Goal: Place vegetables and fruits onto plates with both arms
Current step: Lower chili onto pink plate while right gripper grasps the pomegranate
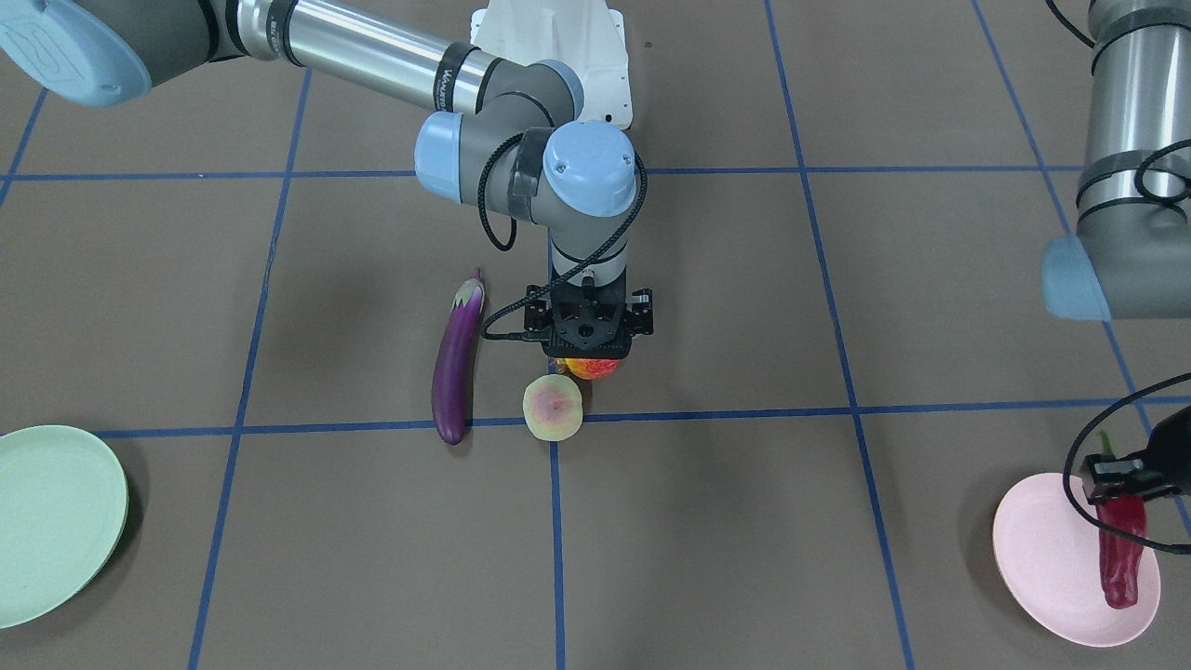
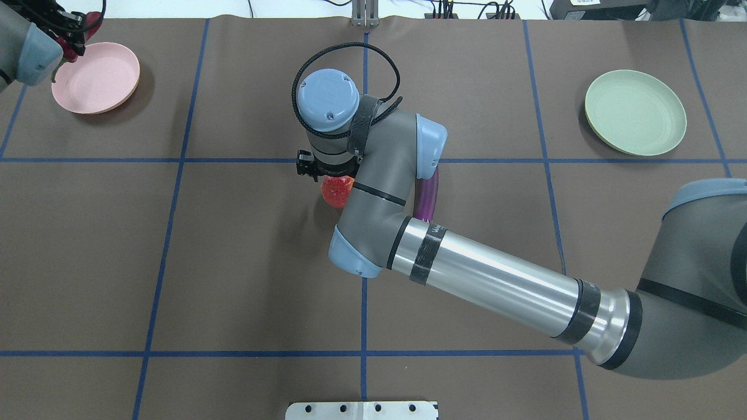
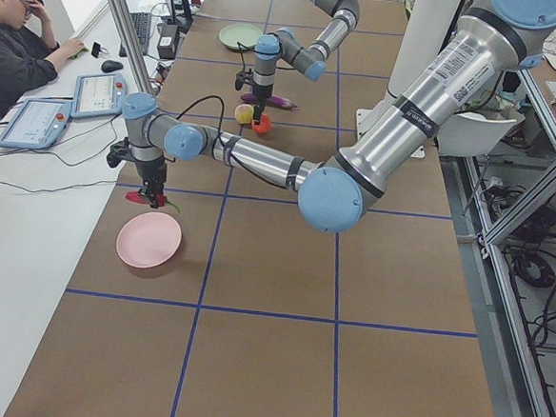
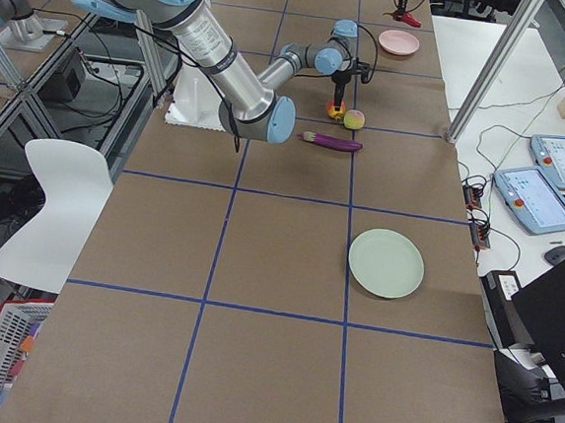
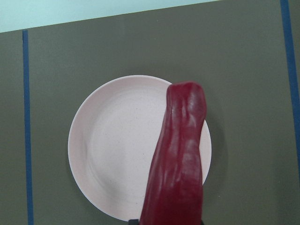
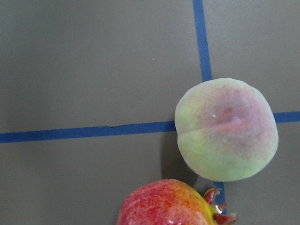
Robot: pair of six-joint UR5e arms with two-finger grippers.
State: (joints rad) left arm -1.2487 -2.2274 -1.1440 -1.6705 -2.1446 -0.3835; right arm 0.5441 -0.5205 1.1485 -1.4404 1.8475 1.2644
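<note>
Both arms busy with produce, plates at the table's ends.
The left gripper [image 1: 1117,484] is clamping the chili pepper [image 1: 1121,558], hanging it over the pink plate [image 1: 1042,558]; the mint plate [image 1: 46,521] is lying well apart. Farther back, the yellow-green fruit [image 1: 553,407] is sitting just beside the red fruit [image 1: 593,368], which the right gripper [image 1: 588,358] is poised over, still open, with the eggplant [image 1: 457,368] lying near.

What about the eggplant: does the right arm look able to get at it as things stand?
Probably yes. The eggplant lies uncovered close beside the right gripper, touching neither fruit. But that gripper is down over the red fruit, so it seems occupied with that first.
</note>
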